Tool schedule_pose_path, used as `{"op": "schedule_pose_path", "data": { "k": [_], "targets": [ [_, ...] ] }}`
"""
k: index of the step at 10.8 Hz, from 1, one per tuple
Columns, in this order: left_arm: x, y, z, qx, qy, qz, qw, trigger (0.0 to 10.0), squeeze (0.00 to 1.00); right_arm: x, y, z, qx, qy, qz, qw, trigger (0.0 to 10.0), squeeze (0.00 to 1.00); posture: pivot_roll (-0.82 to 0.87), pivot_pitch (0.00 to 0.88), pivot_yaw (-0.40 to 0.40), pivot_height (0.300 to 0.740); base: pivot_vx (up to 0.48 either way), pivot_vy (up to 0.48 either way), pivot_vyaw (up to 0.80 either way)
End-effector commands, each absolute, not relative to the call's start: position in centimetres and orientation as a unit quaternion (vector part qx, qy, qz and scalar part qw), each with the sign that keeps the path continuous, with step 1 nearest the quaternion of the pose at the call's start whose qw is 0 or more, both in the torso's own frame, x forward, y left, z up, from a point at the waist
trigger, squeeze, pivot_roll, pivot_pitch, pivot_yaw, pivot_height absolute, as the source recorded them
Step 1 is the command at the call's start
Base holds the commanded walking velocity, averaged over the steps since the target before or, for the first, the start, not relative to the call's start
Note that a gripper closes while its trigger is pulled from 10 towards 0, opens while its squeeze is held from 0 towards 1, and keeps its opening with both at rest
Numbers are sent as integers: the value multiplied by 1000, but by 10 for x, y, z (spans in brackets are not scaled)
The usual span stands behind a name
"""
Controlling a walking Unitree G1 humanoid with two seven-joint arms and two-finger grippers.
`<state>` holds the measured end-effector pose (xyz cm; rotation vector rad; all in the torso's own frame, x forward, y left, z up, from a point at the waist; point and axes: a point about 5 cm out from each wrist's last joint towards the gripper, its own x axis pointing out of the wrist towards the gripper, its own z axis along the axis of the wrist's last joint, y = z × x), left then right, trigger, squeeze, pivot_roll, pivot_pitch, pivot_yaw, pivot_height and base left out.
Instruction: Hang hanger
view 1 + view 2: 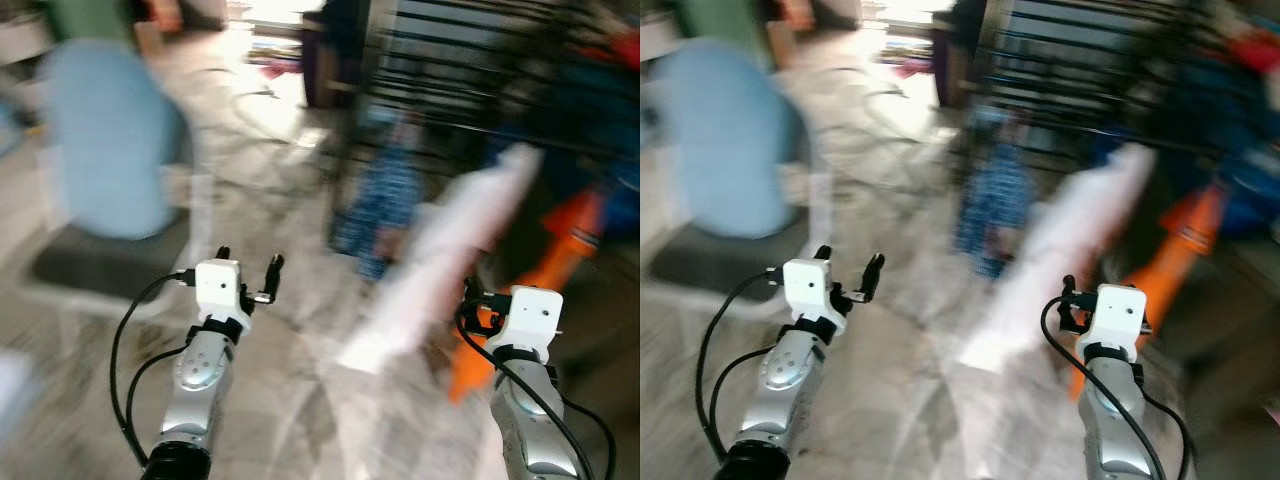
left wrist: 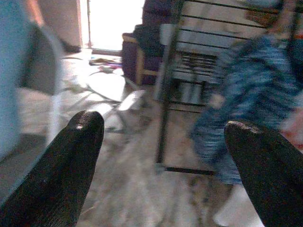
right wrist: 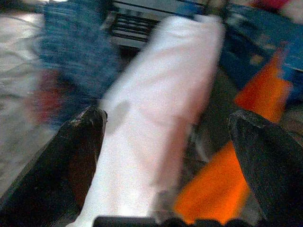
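Observation:
Both eye views are blurred by motion. A black metal rack (image 1: 470,70) stands ahead on the right. On or against it hang a blue patterned garment (image 1: 385,210), a long white garment (image 1: 450,260) and an orange garment (image 1: 545,270). My left gripper (image 1: 250,257) is raised over the floor, left of the rack, open with nothing between its fingers (image 2: 71,156). My right gripper (image 3: 168,116) is open too, held close in front of the white garment, with the orange one beside it. I cannot make out a hanger in the blur.
A chair with a light blue back (image 1: 110,140) and a dark seat (image 1: 100,265) stands at the left. Cables (image 1: 260,110) lie on the pale stone floor (image 1: 290,400). Dark purple furniture (image 2: 142,47) stands beyond the rack.

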<state>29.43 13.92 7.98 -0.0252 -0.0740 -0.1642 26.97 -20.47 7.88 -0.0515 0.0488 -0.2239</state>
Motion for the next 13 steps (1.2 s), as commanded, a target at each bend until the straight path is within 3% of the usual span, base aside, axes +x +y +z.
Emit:
{"op": "schedule_pose_path", "data": {
  "k": [1, 4, 10, 13],
  "targets": [
    [293, 142, 77, -10, -32, -77, 996, 10000, 0, 270, -206, 80, -26, 23, -113, 993, 10000, 0, -143, 98, -64, 740, 274, 337, 0],
    [294, 150, 73, 20, -18, -59, 998, 10000, 0, 272, -202, 81, -6, 14, -115, 993, 10000, 0, -128, 88, -40, 740, 91, 111, 0],
    [319, 150, 89, 68, -20, -105, 992, 10000, 0, 266, -202, 71, 33, 0, -183, 983, 10000, 0, -157, 81, 126, 740, 0, 0, 0],
    [315, 144, 83, 19, -10, -111, 994, 10000, 0, 269, -203, 74, 9, 3, -164, 986, 10000, 0, -151, 97, 77, 740, 0, 0, -267]
  ]
}}
